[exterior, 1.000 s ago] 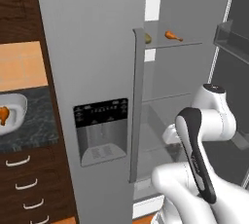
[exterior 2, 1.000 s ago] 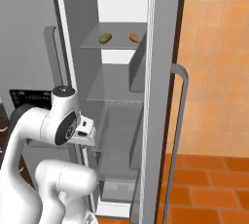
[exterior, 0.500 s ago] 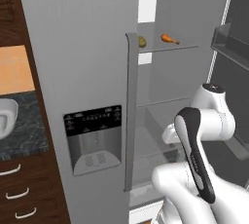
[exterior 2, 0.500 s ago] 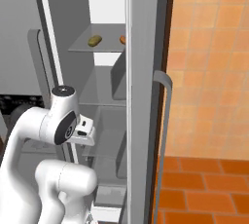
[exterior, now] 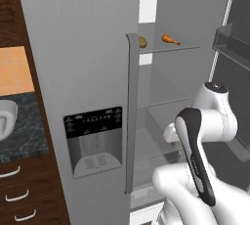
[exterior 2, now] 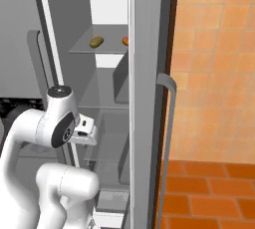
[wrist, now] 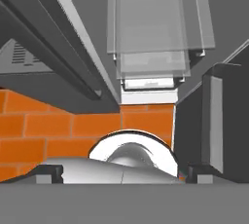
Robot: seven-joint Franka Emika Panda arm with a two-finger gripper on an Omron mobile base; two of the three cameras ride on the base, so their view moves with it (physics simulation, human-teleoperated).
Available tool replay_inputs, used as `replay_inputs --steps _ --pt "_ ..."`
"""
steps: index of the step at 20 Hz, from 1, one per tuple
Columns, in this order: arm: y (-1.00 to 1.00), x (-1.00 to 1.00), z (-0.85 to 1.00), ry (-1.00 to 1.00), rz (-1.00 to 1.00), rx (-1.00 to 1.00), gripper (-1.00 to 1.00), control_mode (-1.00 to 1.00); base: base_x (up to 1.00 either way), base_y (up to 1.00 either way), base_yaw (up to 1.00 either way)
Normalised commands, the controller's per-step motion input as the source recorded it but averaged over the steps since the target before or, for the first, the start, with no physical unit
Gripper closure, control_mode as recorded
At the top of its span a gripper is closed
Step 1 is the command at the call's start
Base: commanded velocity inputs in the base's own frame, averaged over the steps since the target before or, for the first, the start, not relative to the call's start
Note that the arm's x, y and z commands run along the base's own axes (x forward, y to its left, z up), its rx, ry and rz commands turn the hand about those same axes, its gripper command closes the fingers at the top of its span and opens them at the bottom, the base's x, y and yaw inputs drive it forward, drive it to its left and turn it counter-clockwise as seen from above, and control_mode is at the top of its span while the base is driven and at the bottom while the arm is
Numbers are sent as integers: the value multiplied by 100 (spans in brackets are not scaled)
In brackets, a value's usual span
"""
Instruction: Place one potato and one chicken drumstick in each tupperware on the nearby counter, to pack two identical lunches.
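A potato (exterior: pixel 142 42) and a chicken drumstick (exterior: pixel 169 38) lie side by side on an upper glass shelf of the open fridge. From the right, the potato (exterior 2: pixel 96 42) shows whole, while the drumstick (exterior 2: pixel 125 40) is half hidden by the door edge. My arm (exterior 2: pixel 57 123) is folded well below that shelf, in front of the open compartment. My gripper (wrist: pixel 125 173) is open, its dark fingertips (wrist: pixel 51 172) wide apart and holding nothing. One tupperware (exterior: pixel 5 116) is cut off at the far left, on the dark counter (exterior: pixel 22 136).
The closed fridge door (exterior: pixel 88 97), with its dispenser panel and long handle, stands between the counter and the open compartment. The open right door (exterior 2: pixel 147 98) with its handle stands close by. Lower glass shelves (wrist: pixel 155 28) and an orange tile floor (wrist: pixel 58 125) lie below the hand.
The whole picture has shifted left, so the base has driven right. The counter and tupperware have slid to the left edge. The arm keeps its pose and the gripper stays open.
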Motion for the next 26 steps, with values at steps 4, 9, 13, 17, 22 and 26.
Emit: replay_inputs --steps 4,9,13,17,22,26 --pt "-1 -5 80 -53 9 -18 -100 -100 0 0 0" --pt "-26 17 100 -39 5 -2 -100 -100 0 0 0" --pt "-19 40 100 -20 1 1 -100 -100 0 0 0" --pt "0 79 72 -10 0 10 -100 -100 0 0 0" --pt "0 100 40 -1 0 22 -100 -100 0 0 0" --pt "1 88 22 0 0 11 -100 -100 0 0 0"
